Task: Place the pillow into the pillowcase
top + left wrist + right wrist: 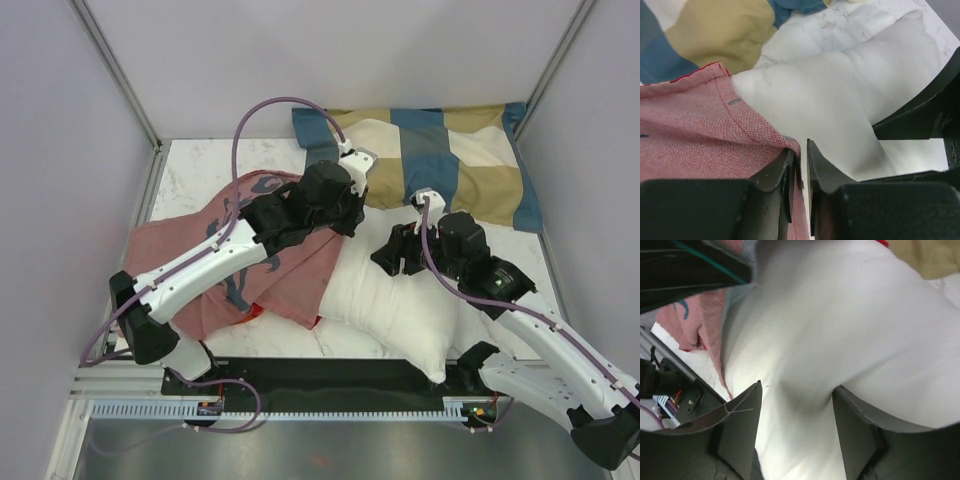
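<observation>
Top external: pillow [395, 305] lies diagonally, frame centre down to lower right. Its upper-left end meets the pillowcase [170, 255] mouth, so it needs to go up-left. Right gripper [393, 255] is the nearer one.
Left wrist: left gripper [799, 152] fingers are nearly together, pinching the pillowcase hem. The pillow bulges just right of it.
Right wrist: fingers are spread over the pillow, no grip yet. Top view hides that.

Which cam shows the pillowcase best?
Top external: nearly the whole pillowcase, left of the pillow, partly under the left arm. Left wrist shows only its hem in the left end effector; right wrist, just a pink strip.
</observation>
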`<state>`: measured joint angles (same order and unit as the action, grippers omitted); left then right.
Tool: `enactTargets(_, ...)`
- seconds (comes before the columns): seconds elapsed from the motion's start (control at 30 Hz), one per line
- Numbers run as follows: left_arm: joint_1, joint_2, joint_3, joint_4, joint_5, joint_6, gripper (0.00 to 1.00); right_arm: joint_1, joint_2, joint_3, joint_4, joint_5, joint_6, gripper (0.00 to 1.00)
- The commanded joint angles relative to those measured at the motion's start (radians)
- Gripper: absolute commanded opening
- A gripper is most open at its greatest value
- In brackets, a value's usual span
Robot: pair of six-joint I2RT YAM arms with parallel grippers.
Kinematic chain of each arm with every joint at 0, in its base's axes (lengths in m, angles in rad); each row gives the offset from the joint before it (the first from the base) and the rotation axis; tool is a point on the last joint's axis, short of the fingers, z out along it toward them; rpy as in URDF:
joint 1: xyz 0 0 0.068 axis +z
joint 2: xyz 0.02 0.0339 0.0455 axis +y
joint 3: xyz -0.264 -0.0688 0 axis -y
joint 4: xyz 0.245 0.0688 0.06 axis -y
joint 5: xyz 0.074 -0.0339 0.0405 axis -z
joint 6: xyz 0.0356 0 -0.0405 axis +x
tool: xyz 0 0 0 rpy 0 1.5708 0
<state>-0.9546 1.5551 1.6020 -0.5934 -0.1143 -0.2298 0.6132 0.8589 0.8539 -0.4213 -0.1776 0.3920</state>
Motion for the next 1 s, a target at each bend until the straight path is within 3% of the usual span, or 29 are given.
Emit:
enactTargets(0.0, -0.010, -0.085, 0.061, -0.063, -0.127, 0.043, 0.23, 0.007, 0.011, 0.092, -0.042, 0.125, 0.013, 0.68)
enactTargets(0.07, -0.009, -0.105, 0.061, -0.091, -0.206, 0.041, 0.39, 0.007, 0.009, 0.108, -0.097, 0.208, 0.011, 0.81)
enactTargets(0.1, -0.009, -0.110, 0.064, -0.118, -0.229, 0.047, 0.45, 0.007, 0.014, 0.122, -0.114, 0.233, 0.005, 0.83)
enactTargets(0.13, -0.009, -0.110, 0.067, -0.134, -0.269, 0.050, 0.58, 0.007, 0.023, 0.129, -0.125, 0.250, -0.007, 0.84)
enactTargets(0.23, -0.010, -0.092, 0.101, -0.178, -0.346, 0.064, 0.75, 0.007, 0.046, 0.143, -0.119, 0.302, -0.066, 0.88)
enactTargets(0.33, -0.010, -0.050, 0.131, -0.193, -0.390, 0.075, 0.84, 0.005, 0.087, 0.148, -0.073, 0.336, -0.131, 0.97)
enactTargets(0.43, -0.009, 0.040, 0.229, -0.197, -0.398, 0.101, 0.93, -0.012, 0.179, 0.162, -0.063, 0.294, -0.124, 0.98)
enactTargets(0.57, -0.007, 0.216, 0.379, -0.273, -0.401, 0.112, 0.97, -0.020, 0.194, 0.105, -0.022, 0.274, -0.061, 0.98)
enactTargets(0.73, 0.028, 0.437, 0.591, -0.374, -0.349, 0.086, 0.98, -0.024, 0.092, -0.042, 0.012, 0.280, -0.016, 0.98)
enactTargets(0.83, 0.075, 0.560, 0.731, -0.491, -0.347, 0.044, 0.90, -0.024, 0.057, -0.104, 0.018, 0.285, 0.008, 0.96)
enactTargets(0.9, 0.091, 0.589, 0.721, -0.519, -0.302, 0.023, 0.84, -0.024, 0.042, -0.137, 0.041, 0.268, 0.019, 0.87)
enactTargets(0.97, 0.105, 0.588, 0.667, -0.522, -0.262, 0.006, 0.70, -0.024, 0.023, -0.163, 0.071, 0.256, 0.030, 0.73)
